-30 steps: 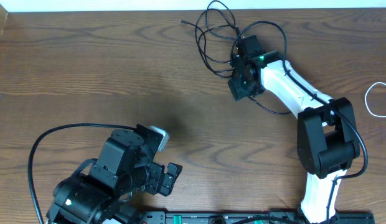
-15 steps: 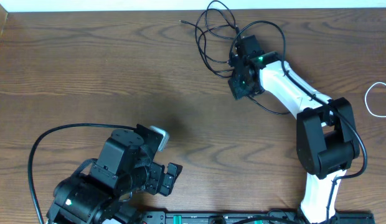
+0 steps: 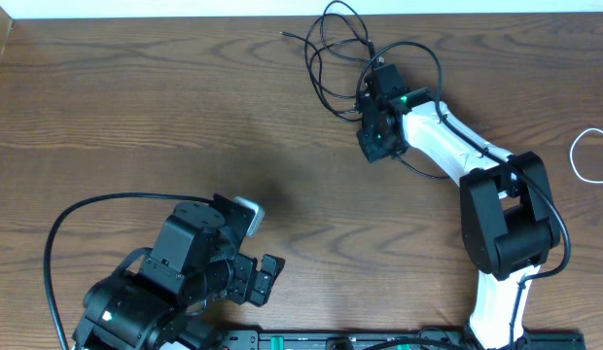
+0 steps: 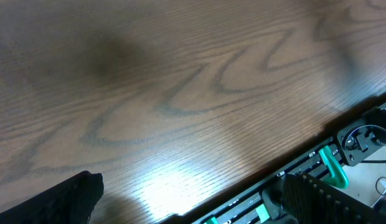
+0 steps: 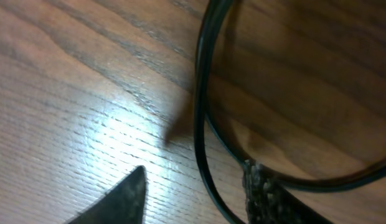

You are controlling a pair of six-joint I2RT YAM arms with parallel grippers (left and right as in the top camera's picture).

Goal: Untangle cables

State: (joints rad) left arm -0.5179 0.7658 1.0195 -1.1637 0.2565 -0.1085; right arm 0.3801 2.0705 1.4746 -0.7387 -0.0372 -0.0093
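The right claw was set astride one black cable, jaws apart, nothing pinched yet, presumably to draw it free; the left claw was parked released, well clear.

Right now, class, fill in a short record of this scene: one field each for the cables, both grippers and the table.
black cables: tangled loops near the table's far edge
white cable: loop at the right edge, apart from the tangle
right gripper: at the tangle, fingers apart, a black strand between them
left gripper: open, empty, over bare wood near the front edge
table: brown wood grain
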